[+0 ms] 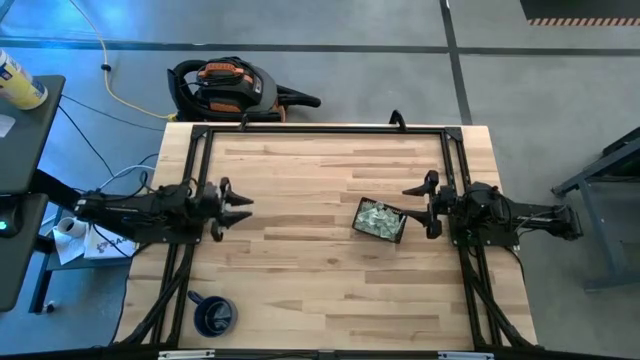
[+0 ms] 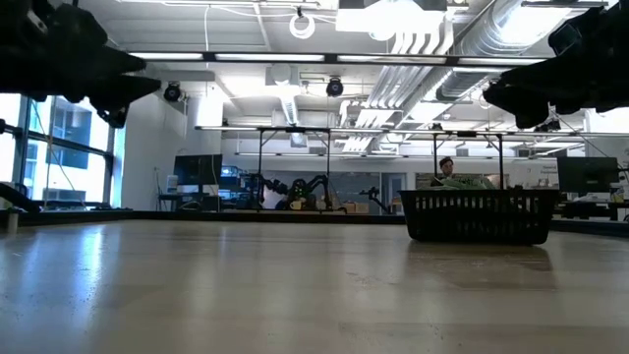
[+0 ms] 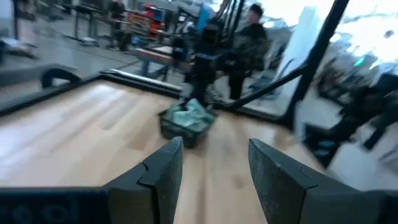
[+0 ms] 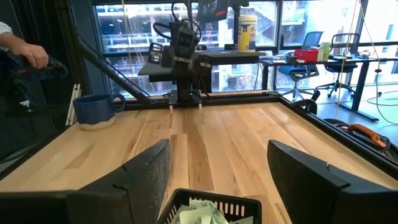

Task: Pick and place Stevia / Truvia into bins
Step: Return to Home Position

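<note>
Now: sachets heaped in the tray, both claws wide

Pale green and white Stevia sachets [image 1: 377,217] are seen piled inside the black tray [image 1: 401,230], which is set on the right half of the table [image 1: 300,265], just in front of the right gripper [image 4: 217,152]. That gripper's fingers are spread wide around nothing. The left gripper [image 3: 214,146] is held at the table's left edge, well apart from the tray, likewise spread wide. A dark blue mug [image 1: 213,315] is stood near the left arm's corner; its contents cannot be made out.

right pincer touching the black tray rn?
Apart. The low view shows the right pincer hanging high above the black tray, with the room's background plainly visible between them.
</note>
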Available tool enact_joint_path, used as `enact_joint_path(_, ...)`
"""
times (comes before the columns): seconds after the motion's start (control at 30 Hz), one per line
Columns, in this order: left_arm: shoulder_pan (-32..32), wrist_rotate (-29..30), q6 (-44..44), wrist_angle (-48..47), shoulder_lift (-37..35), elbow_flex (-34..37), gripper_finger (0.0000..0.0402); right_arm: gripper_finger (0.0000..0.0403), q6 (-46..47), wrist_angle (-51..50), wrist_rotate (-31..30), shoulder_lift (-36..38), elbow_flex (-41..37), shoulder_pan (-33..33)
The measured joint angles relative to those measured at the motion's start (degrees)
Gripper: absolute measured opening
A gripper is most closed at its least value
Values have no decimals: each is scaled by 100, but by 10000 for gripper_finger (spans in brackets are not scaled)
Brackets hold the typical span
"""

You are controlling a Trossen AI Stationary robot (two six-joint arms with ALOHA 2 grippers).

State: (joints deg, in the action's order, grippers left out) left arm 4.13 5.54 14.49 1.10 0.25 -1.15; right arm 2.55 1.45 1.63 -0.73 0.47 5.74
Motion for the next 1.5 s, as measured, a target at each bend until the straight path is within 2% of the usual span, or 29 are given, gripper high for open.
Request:
enact_joint_path(0.27,0,411,-2028,141,16,26,216,259,0,0,3,-7,0,-1)
enact_joint_path(1.5,2,354,-1807,129,53,52,216,259,0,0,7,-7,-2,0)
